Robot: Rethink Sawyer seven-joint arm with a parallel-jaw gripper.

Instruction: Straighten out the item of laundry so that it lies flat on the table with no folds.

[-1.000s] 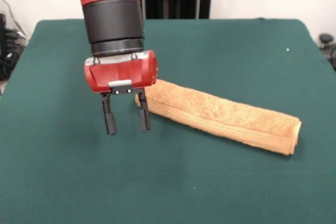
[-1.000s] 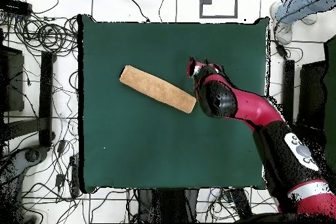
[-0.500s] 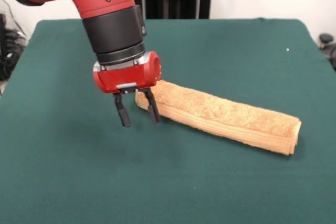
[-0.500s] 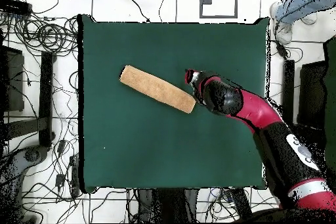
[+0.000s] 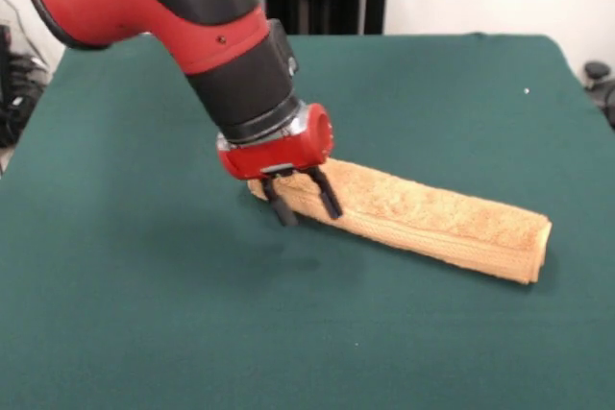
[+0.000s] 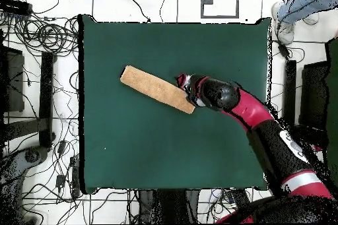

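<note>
The item of laundry [image 5: 432,218] is an orange-tan towel folded into a long narrow bundle, lying slantwise on the green table [image 5: 144,314]. In the overhead view the item of laundry [image 6: 155,88] runs from upper left to lower right near the table's [image 6: 132,150] middle. My gripper [image 5: 306,206] is tilted and low at the bundle's left end in the front view. It is open, its black fingers [image 5: 282,211] standing in front of that end. Whether they touch the cloth I cannot tell. From overhead, the gripper [image 6: 185,91] meets the bundle's right end.
My red and black arm [image 6: 257,120] crosses the table's right side in the overhead view. A person's legs [image 6: 300,1] show beyond the table's top right corner. Cables lie on the floor around the table.
The gripper has tilted and swung toward the towel, dropping from beside the bundle's end to right against it. It stays open. The towel has not moved.
</note>
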